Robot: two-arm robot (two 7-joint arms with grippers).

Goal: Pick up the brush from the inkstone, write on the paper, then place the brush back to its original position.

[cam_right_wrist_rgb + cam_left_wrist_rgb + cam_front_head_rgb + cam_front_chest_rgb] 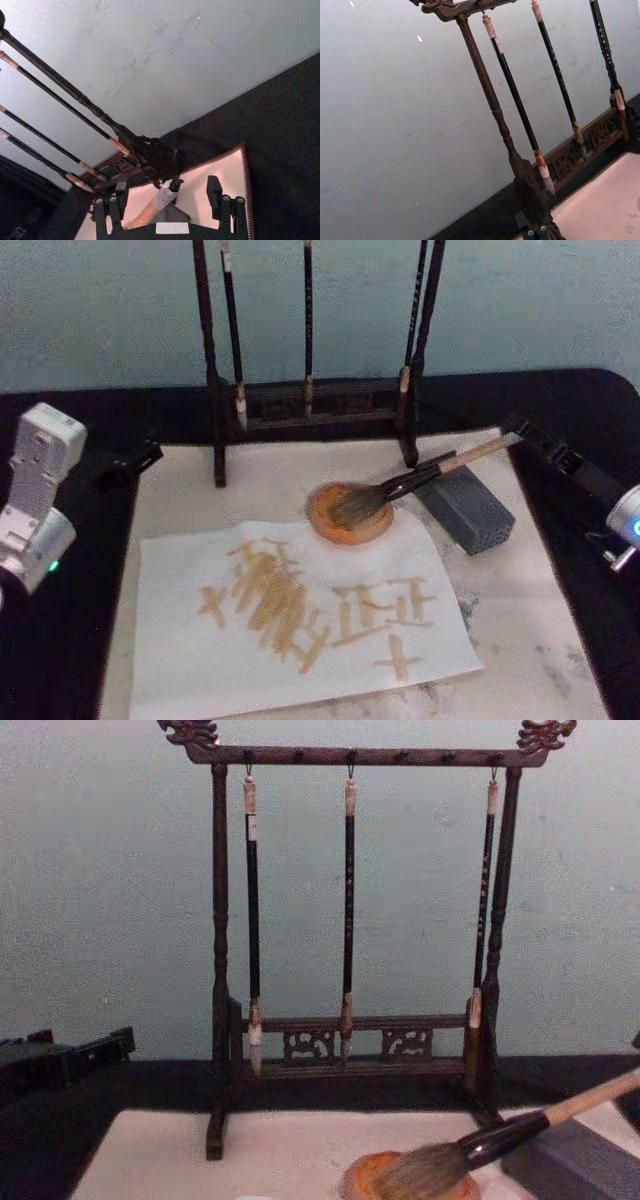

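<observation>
The brush (400,488) lies slanted, its bushy bristles resting in the round orange inkstone (348,515) and its tan handle propped on a grey block (466,508). My right gripper (518,432) is at the handle's far end. In the right wrist view it (167,196) stands open, with the white end cap (164,198) between the fingers (214,192) and a gap on both sides. The paper (180,660) lies in front of the inkstone and carries several tan strokes. My left gripper (132,460) is parked open at the mat's back left. The chest view shows the brush (500,1135) and the inkstone (372,1175).
A dark wooden rack (310,405) with three thin hanging brushes stands just behind the inkstone; in the chest view the rack (350,920) rises high. An off-white felt mat (540,640) lies under everything on the black table (60,670). A pale wall closes the back.
</observation>
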